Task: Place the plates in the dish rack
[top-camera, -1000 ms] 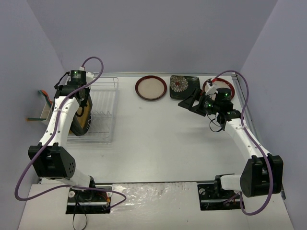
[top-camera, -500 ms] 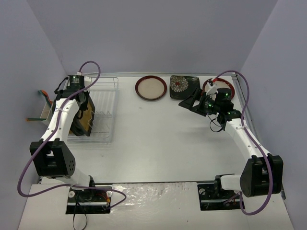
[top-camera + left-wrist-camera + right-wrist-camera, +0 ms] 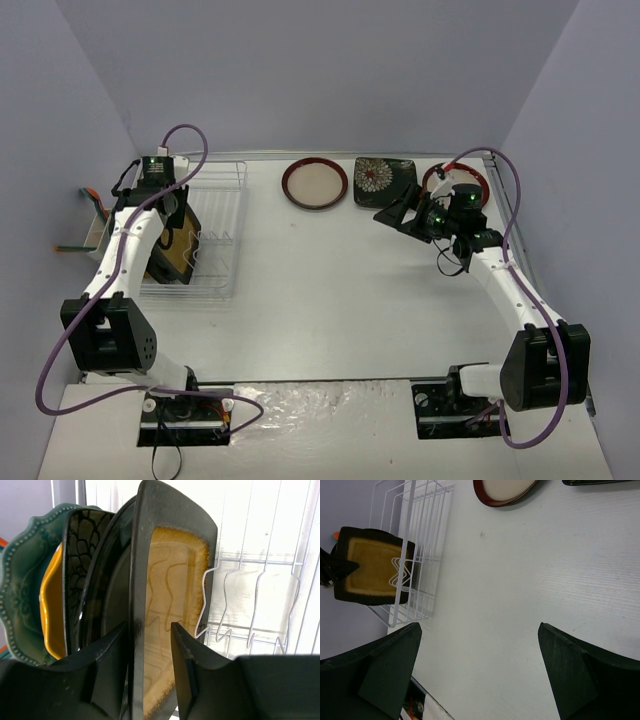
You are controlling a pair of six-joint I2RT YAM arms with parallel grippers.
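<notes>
At the far left, left gripper (image 3: pixel 149 630) opens around the upright black-amber plate (image 3: pixel 172 575) inside the dish rack (image 3: pixel 260 575); right gripper (image 3: pixel 479 630) hovers with fingers spread wide

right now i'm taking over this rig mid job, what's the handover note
Left gripper: fingers either side of the black-amber plate, which stands upright in the dish rack; the fingers are opening to let it go.
Right gripper: open, empty, above the table.
Done: teal plate, yellow plate, black patterned plate and a dark plate stand in the rack.
Left: round red-rimmed plate, black floral plate and a second red-rimmed plate, partly behind the right arm, lie at the far edge.
</notes>
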